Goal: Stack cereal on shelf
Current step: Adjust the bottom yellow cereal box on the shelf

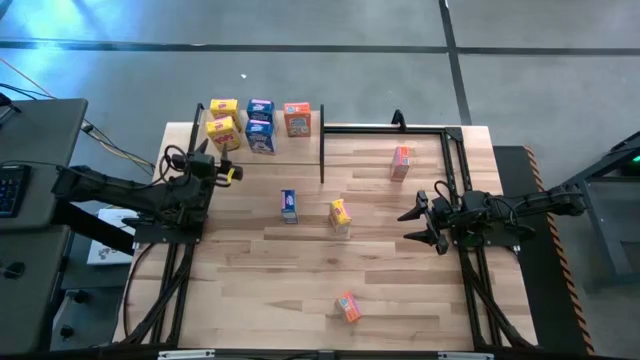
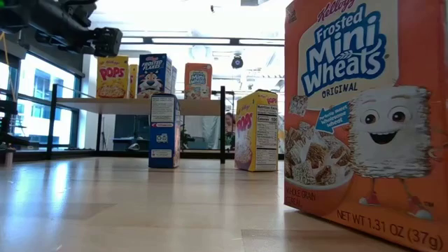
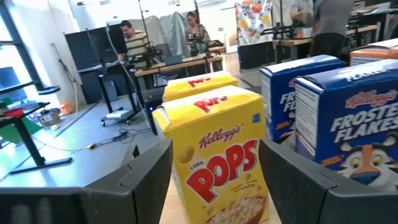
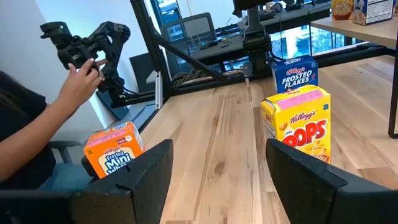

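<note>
The shelf (image 1: 300, 148) stands at the table's far left. On it stand two yellow boxes (image 1: 223, 108), (image 1: 224, 133), two blue boxes (image 1: 260, 121) and one orange box (image 1: 297, 119). My left gripper (image 1: 222, 160) is open at the shelf's near edge. Its fingers stand in front of the nearer yellow Pops box (image 3: 217, 149). On the table stand a blue box (image 1: 289, 206), a yellow box (image 1: 340, 216) and two orange boxes (image 1: 401, 162), (image 1: 348, 307). My right gripper (image 1: 415, 225) is open above the table's right side and points at the yellow box (image 4: 298, 127).
A black metal frame (image 1: 450, 130) rises at the table's far right. The near orange box (image 2: 357, 112) fills the low view's right side. A person's hand (image 4: 81, 74) works at a device beyond the table, and people sit in the room behind (image 3: 134, 40).
</note>
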You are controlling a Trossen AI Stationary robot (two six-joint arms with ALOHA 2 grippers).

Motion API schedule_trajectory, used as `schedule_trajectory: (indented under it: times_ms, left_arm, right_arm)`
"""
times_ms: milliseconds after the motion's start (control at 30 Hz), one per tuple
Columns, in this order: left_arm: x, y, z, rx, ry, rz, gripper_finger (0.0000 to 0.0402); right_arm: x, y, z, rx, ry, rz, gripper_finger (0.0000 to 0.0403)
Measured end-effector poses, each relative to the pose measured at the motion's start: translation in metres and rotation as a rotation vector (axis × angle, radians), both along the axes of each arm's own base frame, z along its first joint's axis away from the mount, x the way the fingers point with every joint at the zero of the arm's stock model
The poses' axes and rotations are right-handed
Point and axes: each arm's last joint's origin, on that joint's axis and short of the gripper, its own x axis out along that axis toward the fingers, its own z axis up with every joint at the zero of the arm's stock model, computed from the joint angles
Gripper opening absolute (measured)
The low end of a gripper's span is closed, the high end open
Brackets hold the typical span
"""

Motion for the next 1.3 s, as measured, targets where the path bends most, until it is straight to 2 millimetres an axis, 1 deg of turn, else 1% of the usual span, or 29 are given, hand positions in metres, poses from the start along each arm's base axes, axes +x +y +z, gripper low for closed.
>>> schedule_trajectory:
  times_ms: [600, 1000, 1300]
  left_arm:
    - [-0.002, 0.014, 0.0, 0.0, 0.001, 0.106, 0.0229]
    - [-0.001, 0.029, -0.002, 0.005, 0.019, 0.11, 0.0229]
    - [-0.002, 0.033, -0.002, 0.006, 0.018, 0.119, 0.0229]
  right_arm:
    - [0.0, 0.0, 0.0, 0.0, 0.0, 0.0, 0.025]
    - [0.0, 0.0, 0.0, 0.0, 0.0, 0.0, 0.025]
    - [0.0, 0.0, 0.0, 0.0, 0.0, 0.0, 0.025]
